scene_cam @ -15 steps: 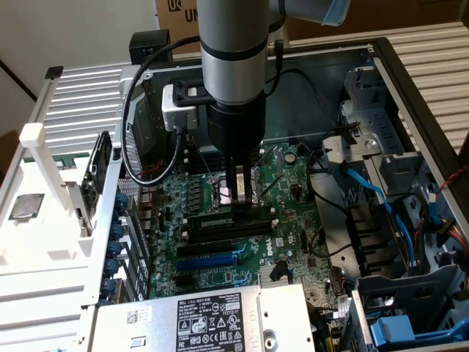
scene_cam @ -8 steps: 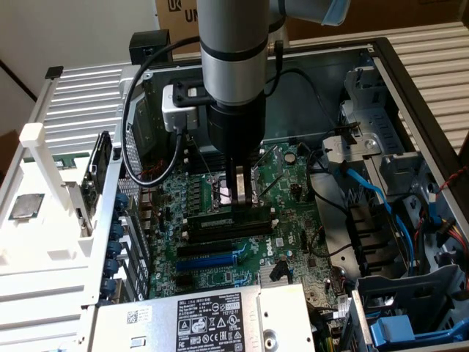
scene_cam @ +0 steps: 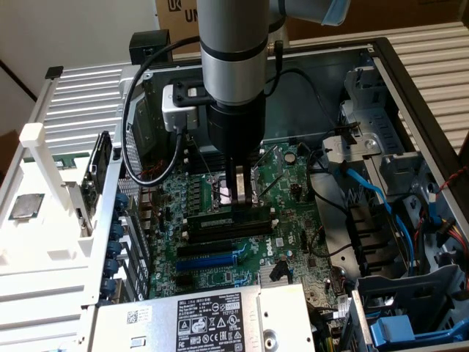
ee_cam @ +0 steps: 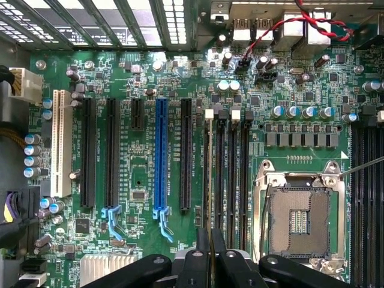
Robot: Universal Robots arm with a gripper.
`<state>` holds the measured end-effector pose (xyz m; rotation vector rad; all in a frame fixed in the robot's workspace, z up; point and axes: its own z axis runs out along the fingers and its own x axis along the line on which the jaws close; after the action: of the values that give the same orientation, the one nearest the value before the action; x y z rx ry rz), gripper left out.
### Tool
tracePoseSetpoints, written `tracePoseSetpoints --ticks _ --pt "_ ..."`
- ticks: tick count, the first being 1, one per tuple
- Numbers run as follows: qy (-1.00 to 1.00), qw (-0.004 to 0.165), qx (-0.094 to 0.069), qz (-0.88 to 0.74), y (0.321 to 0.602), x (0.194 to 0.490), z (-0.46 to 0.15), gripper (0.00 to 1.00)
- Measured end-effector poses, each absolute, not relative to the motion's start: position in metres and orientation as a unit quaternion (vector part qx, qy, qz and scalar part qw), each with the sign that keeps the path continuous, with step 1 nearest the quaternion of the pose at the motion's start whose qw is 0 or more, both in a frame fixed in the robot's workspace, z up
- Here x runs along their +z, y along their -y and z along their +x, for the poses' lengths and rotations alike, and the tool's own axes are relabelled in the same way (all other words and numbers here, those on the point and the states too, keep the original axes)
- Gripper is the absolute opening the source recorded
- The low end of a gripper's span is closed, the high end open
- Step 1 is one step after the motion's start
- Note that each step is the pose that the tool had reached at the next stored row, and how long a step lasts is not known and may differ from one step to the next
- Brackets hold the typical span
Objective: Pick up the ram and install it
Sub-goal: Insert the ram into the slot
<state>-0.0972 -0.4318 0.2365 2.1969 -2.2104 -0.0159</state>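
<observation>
My gripper [scene_cam: 238,198] hangs straight down over the green motherboard [scene_cam: 293,183], shut on the ram [scene_cam: 212,218]. The ram is a dark stick with a pale label, held level and lengthwise. It sits right at the row of black memory slots [scene_cam: 227,233], and I cannot tell whether it touches them. In the wrist view my gripper [ee_cam: 210,255] pinches the ram's thin dark edge [ee_cam: 207,198]. That edge lines up along the outermost memory slot, beside the other slots [ee_cam: 231,180] with white end clips.
The open CPU socket [ee_cam: 300,219] lies beside the memory slots. A blue expansion slot [ee_cam: 161,156] and black ones [ee_cam: 89,150] run parallel. Case walls, a labelled power supply [scene_cam: 212,315], blue cables [scene_cam: 366,191] and a drive cage [scene_cam: 410,308] ring the board.
</observation>
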Motion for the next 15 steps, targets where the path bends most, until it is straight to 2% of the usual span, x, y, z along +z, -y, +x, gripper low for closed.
tracePoseSetpoints --ticks 15 --pt "0.705 0.019 -0.012 0.709 0.4318 0.2364 -0.0925 0.13"
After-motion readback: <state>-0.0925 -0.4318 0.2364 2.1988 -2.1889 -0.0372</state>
